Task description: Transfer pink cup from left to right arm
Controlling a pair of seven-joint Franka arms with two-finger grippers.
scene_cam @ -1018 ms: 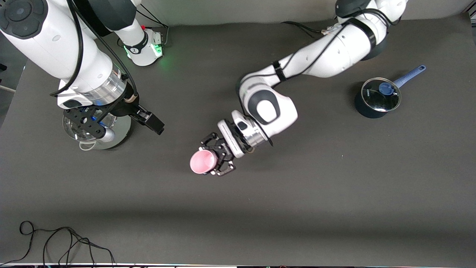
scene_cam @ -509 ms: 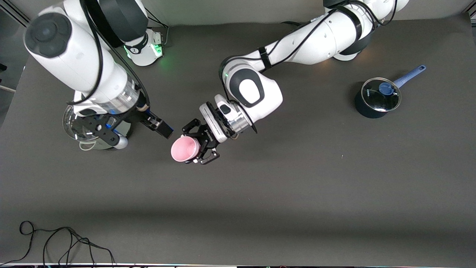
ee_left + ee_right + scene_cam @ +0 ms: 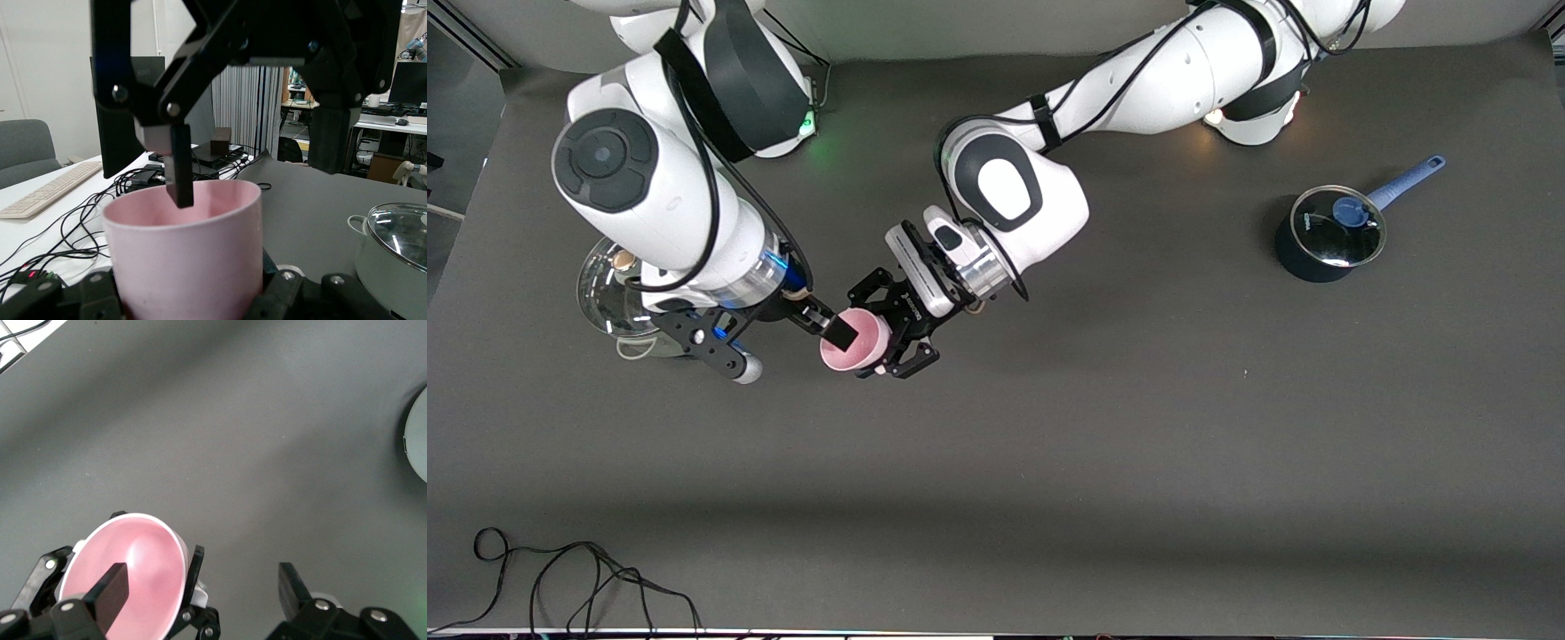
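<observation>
Front view: mid-handover over the middle of the counter [image 3: 1138, 462], left gripper [image 3: 889, 333] clamped on the pink cup [image 3: 855, 342], right gripper [image 3: 831, 331] spread wide, one finger [image 3: 110, 590] inside the rim — next, probably squeezing shut on the wall before letting go.

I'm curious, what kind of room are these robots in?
Probably a robot lab or office. Past the pink cup and the lidded pot there is a keyboard, tangled cables and desks with monitors.
</observation>
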